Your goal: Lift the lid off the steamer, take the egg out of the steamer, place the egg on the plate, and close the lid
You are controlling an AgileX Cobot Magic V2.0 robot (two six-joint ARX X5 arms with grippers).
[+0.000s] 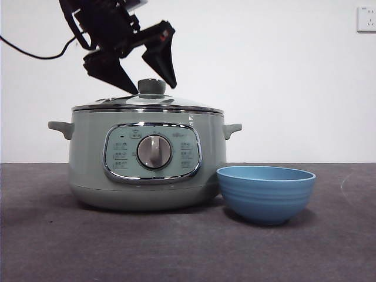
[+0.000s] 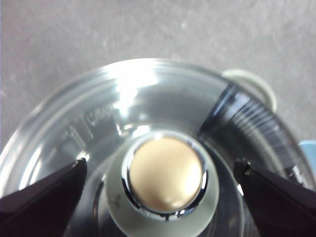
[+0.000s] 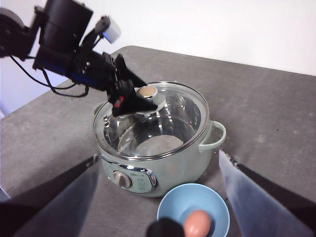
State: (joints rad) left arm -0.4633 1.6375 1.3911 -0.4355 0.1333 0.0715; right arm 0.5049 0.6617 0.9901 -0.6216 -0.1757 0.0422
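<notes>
The lid sits closed on the pale green steamer. My left gripper is open, with one jaw on each side of the lid's knob, just above the glass; it also shows in the right wrist view. The plate, a blue bowl, stands right of the steamer. The egg lies in the bowl. My right gripper is open and empty, high above the bowl and the steamer.
The grey table stretches in front and to the right. A white wall with a socket is behind. A black cable hangs from the left arm.
</notes>
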